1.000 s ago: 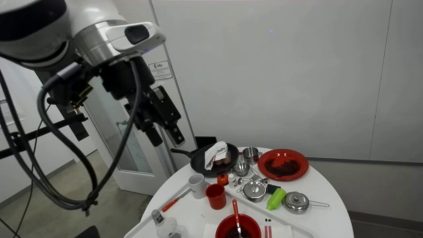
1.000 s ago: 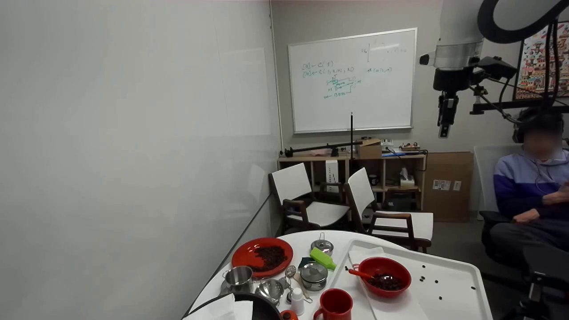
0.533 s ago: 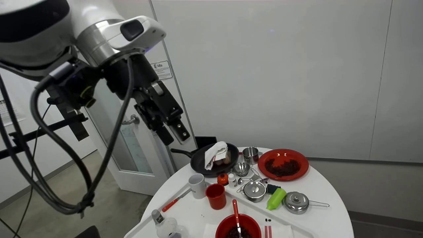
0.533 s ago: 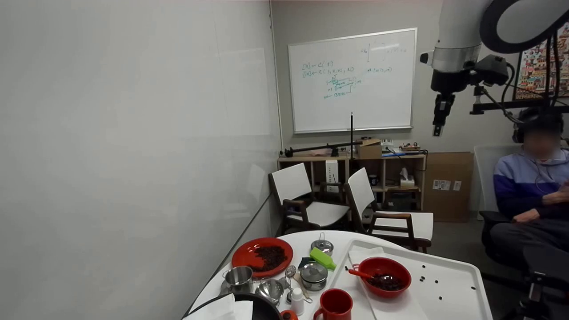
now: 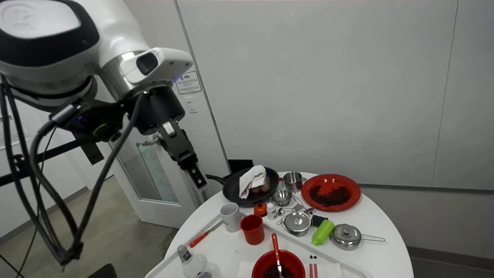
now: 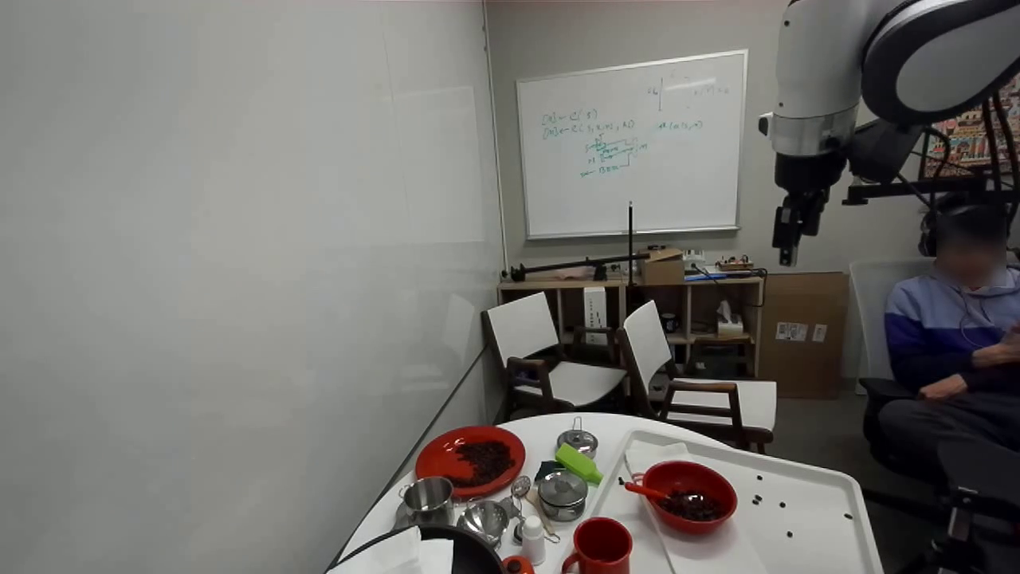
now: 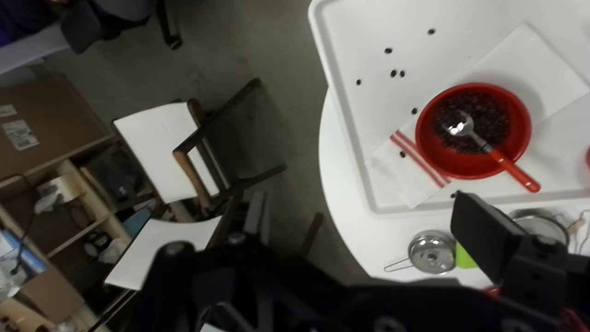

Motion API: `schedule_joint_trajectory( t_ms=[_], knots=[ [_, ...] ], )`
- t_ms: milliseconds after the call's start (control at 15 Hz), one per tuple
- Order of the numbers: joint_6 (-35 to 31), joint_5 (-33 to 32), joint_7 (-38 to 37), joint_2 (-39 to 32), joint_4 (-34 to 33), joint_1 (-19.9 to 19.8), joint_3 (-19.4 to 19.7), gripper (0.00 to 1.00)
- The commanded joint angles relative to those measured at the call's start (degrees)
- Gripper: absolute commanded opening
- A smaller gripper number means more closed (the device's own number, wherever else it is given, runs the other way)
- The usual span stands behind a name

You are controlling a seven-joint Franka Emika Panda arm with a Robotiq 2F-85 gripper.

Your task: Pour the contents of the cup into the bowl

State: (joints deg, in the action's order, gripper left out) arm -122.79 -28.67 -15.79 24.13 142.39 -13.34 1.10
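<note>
- Exterior view, far left: the tool [image 5: 198, 178] hangs well apart from everything on the table [image 5: 374, 216], lower than half a second ago and turned so that one finger nearly hides the other. Wrist view shows the fingers [image 7: 481, 235] wide apart, holding nothing. Nothing on the table has shifted, so this looks like the approach, with pouring not begun.
- Next come a clear bottle [image 5: 192, 265] and a knife [image 5: 205, 234], probably off the path.
- Grey mug [image 5: 230, 217]: just beside the cup [image 5: 252, 230], touching or not cannot be told; it may crowd a finger there.
- The cup stands upright, seemingly on the tray [image 5: 224, 249]; its contents cannot be made out.
- The bowl [image 5: 261, 265], within the tray, already holds dark beans [image 7: 493, 115]; a spoon [image 5: 275, 243] leans out over its rim and could obstruct the pour.
- Far right, a red plate [image 5: 328, 178] and a lidded pot [image 5: 346, 235] probably stay clear of that route.
</note>
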Motion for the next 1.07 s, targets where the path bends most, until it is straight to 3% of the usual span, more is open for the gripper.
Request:
schedule_joint_trajectory(
  t_ms=[0,200,400,667,733,1000],
  knots=[
    [3.9,9.7,6.5,-2.4,-1.3,3.4,2.6,1.00],
    [5.3,14.6,8.3,-3.1,-1.4,4.3,3.1,1.00],
    [2.2,11.0,3.1,-2.5,0.1,3.2,1.3,1.00],
    [3.0,11.9,4.4,-2.7,-0.1,3.5,1.7,1.00],
    [4.8,9.2,-3.8,-3.9,-1.6,1.2,0.1,1.00],
    [4.4,7.5,-19.4,-8.4,-0.9,1.0,-3.2,1.00]
  ],
)
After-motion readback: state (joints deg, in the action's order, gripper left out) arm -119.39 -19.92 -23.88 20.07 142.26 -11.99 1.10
